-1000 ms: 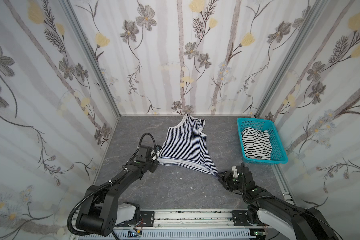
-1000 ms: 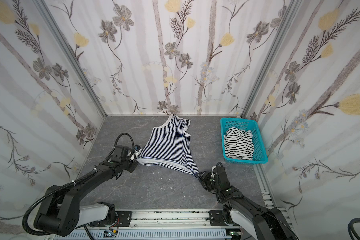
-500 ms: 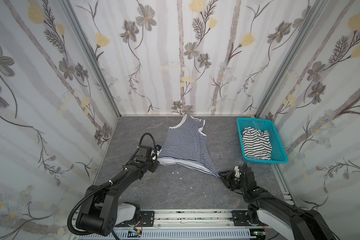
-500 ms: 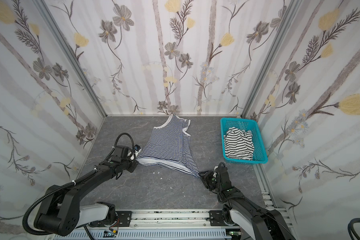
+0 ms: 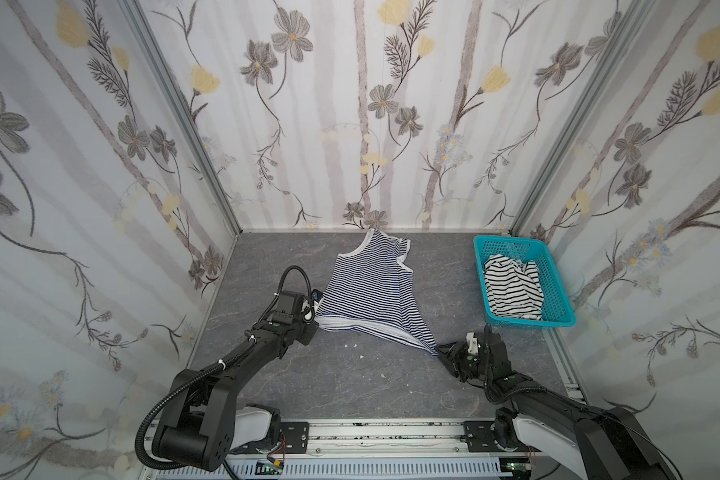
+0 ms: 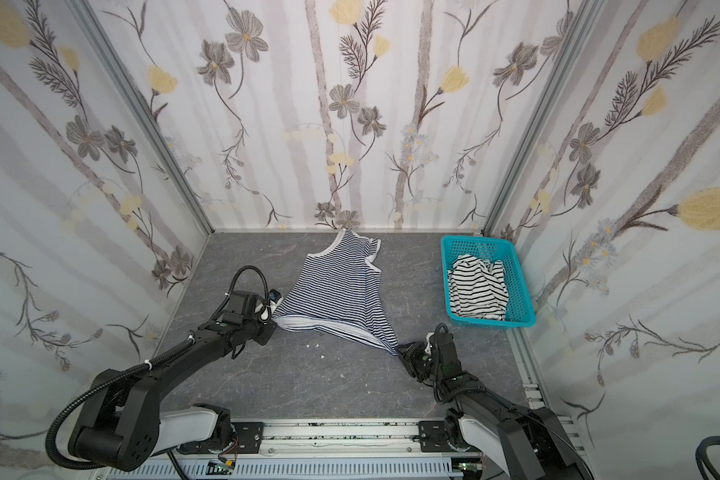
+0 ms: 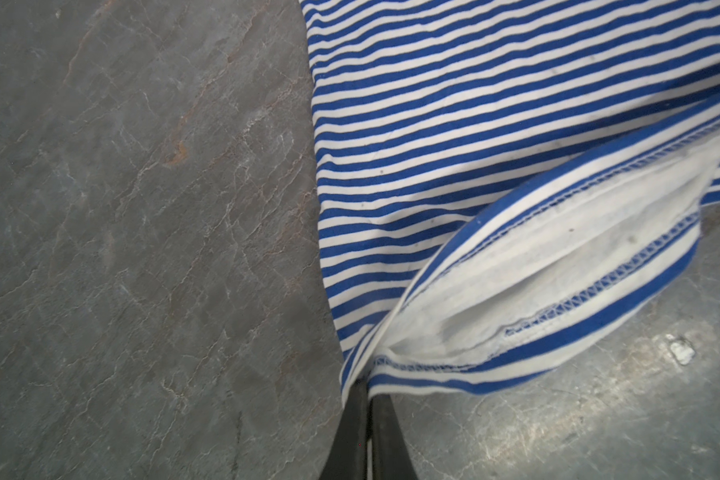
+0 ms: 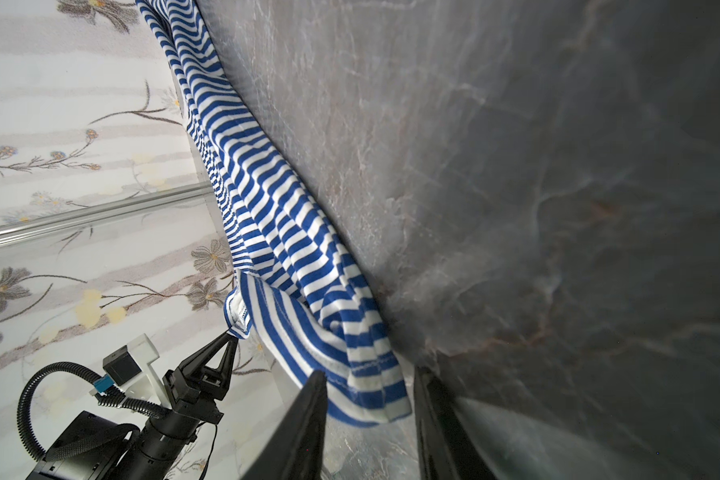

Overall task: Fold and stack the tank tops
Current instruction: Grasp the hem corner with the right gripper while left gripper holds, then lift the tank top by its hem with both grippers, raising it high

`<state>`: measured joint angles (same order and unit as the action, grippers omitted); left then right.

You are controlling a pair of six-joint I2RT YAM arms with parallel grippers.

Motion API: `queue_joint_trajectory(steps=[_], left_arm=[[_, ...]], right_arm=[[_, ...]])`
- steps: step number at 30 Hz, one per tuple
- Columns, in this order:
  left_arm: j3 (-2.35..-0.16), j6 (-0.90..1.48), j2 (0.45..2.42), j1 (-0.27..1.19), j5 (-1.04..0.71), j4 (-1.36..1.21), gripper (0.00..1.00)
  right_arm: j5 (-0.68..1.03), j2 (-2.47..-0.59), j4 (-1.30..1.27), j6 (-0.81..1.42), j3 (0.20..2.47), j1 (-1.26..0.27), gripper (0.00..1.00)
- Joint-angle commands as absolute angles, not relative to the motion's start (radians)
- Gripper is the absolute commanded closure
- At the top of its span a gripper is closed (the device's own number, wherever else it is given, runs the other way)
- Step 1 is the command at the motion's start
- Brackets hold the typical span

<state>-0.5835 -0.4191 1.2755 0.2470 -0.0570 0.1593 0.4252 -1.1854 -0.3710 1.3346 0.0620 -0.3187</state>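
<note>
The left gripper was clamped on one hem corner of the navy-striped top; the right gripper, jaws apart, straddled the other corner.

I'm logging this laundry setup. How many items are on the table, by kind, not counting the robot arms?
Tank tops: 2, fine-striped top and wide-striped top
Baskets: 1, turquoise basket
Total: 3

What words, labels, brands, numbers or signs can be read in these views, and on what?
None readable. The navy-striped tank top, the black-striped tank top, the turquoise basket and the flowered walls show only pattern, no lettering.
Any print on the base rail is too small to tell.
</note>
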Motion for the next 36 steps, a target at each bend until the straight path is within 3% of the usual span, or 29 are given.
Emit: queue_joint_trajectory(steps=[1, 17, 36], left_arm=[[-0.593, -0.419, 1.277, 0.245, -0.066, 0.140, 1.00], [-0.588, -0.419, 1.279, 0.245, -0.063, 0.138, 1.00], [-0.581, -0.417, 1.264, 0.245, -0.057, 0.138, 1.00]], right_arm=[[0.432, -1.207, -0.414, 1.355, 0.065, -0.319, 0.64], [0.385, -1.204, -0.424, 1.392, 0.054, -0.319, 0.73], [0.374, -1.209, -0.375, 1.345, 0.112, -0.317, 0.97]])
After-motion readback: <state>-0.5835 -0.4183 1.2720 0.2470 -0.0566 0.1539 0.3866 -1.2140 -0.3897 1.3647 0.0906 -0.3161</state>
